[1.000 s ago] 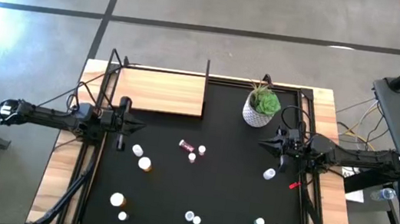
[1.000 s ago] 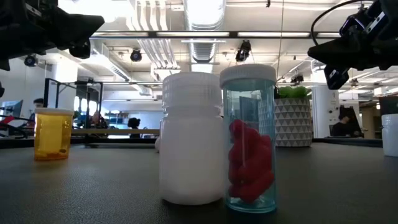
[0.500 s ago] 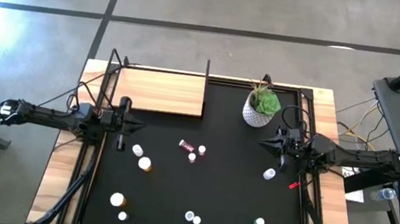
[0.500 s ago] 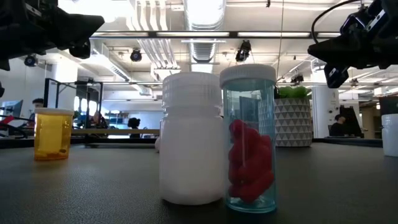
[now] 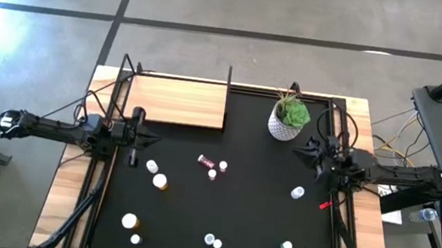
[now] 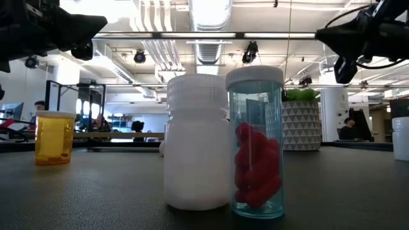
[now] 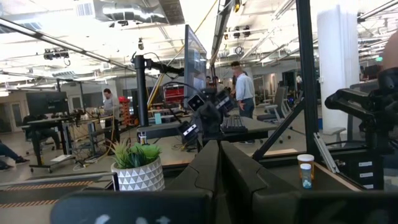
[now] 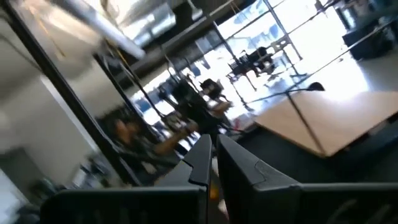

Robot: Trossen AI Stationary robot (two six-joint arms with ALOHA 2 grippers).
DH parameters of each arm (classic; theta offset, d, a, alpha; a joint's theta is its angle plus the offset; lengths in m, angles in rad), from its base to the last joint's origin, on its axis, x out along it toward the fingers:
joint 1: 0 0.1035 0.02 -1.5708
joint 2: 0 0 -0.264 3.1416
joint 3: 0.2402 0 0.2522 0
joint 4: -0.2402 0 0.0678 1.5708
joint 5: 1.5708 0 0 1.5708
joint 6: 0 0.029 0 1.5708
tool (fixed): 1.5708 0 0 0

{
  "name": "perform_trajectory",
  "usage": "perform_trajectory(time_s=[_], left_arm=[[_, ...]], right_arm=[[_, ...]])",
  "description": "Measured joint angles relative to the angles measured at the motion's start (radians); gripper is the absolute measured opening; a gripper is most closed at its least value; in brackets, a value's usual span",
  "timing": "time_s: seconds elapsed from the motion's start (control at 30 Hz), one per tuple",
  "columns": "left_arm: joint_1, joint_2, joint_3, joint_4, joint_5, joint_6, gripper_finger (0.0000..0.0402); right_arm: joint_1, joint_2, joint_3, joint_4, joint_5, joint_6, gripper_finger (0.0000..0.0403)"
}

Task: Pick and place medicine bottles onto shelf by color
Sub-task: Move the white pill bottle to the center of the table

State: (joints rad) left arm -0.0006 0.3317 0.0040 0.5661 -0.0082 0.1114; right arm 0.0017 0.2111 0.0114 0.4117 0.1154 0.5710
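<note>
With nothing yet picked, I held my left jaws (image 5: 153, 138) clenched and empty at nine o'clock and my right jaws (image 5: 303, 148) clenched empty at three, while the medicine bottles (image 5: 160, 182) stood scattered over the desk's black mat (image 5: 243, 213), the shelf (image 5: 177, 101) bare at eleven.

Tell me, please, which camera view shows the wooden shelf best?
The high view shows the wooden shelf best: its whole rectangular top is visible, empty, at the black mat's far left corner. The right wrist view shows only part of it, tilted. The low view shows it only as a thin edge-on strip; the left wrist view does not show it.
</note>
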Motion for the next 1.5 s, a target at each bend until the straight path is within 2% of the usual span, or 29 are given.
perform_trajectory(time_s=[0.2,0.4,0.63,0.83,0.97,1.1,1.3,1.5], left_arm=[[0.000,0.000,0.000,0.000,0.000,0.000,0.0000],[0.000,0.000,0.000,0.000,0.000,0.000,0.0000],[0.000,0.000,0.000,0.000,0.000,0.000,0.0000],[0.000,0.000,0.000,0.008,-0.001,0.000,0.0000],[0.000,0.003,0.000,0.103,-0.009,-0.001,0.0000],[0.000,0.008,0.000,0.272,0.010,0.001,0.0000],[0.000,0.006,0.000,0.455,-0.002,0.093,0.0000],[0.000,0.011,0.003,0.553,-0.002,-0.055,0.0000]], right_arm=[[0.000,0.000,0.000,0.035,0.001,0.021,0.0018],[0.000,0.000,0.000,0.165,0.002,0.121,0.0018],[0.000,0.000,0.000,0.263,0.020,0.129,0.0018],[0.000,0.000,0.000,0.268,0.151,0.152,0.0018],[0.000,0.000,0.000,0.276,0.174,0.168,0.0018],[0.000,0.000,0.000,0.275,0.174,0.190,0.0018],[0.000,0.000,0.000,0.275,0.174,0.133,0.0018],[0.000,0.000,0.000,0.279,0.174,0.128,0.0018]])
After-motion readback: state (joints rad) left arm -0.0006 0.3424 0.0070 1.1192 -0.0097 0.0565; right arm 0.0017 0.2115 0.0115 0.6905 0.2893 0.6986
